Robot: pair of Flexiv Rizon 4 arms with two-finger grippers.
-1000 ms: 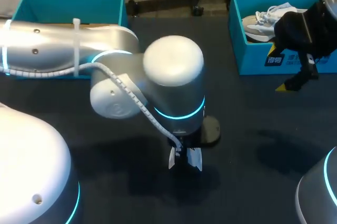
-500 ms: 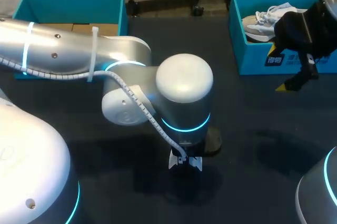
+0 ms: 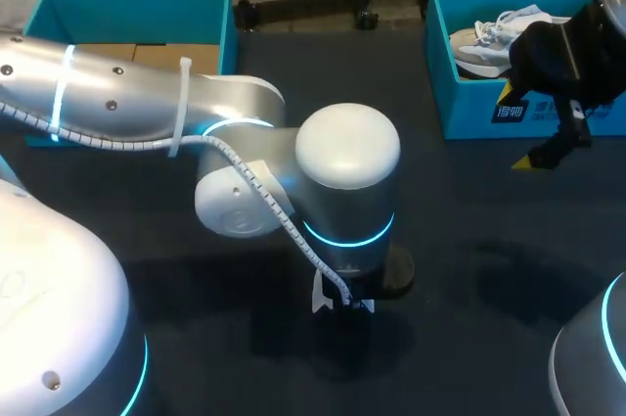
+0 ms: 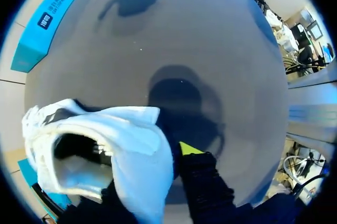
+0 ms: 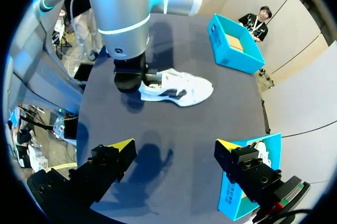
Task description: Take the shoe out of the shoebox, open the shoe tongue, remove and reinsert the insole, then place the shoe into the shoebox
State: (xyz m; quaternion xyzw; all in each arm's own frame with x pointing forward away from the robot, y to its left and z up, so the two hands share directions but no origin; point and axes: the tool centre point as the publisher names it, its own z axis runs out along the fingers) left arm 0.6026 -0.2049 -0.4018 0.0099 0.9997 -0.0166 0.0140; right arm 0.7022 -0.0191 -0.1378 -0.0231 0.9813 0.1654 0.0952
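Note left gripper [image 4: 154,172] clamped on the collar of the shoe [image 5: 176,89] lying on the table [image 5: 210,124], right gripper [image 5: 174,147] spread and empty. Treat as light and soft-walled; grasp at the stiffer heel, not the tongue.

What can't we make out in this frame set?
Shoe: head view, nearly all hidden under the left arm.
Insole: left wrist view, the shoe opening is dark; cannot tell if it is in.
Left end effector grip: left wrist view, the shoe covers part of it; right wrist view, too small.
Second shoe in the shoebox: head view, partly hidden by the right arm.
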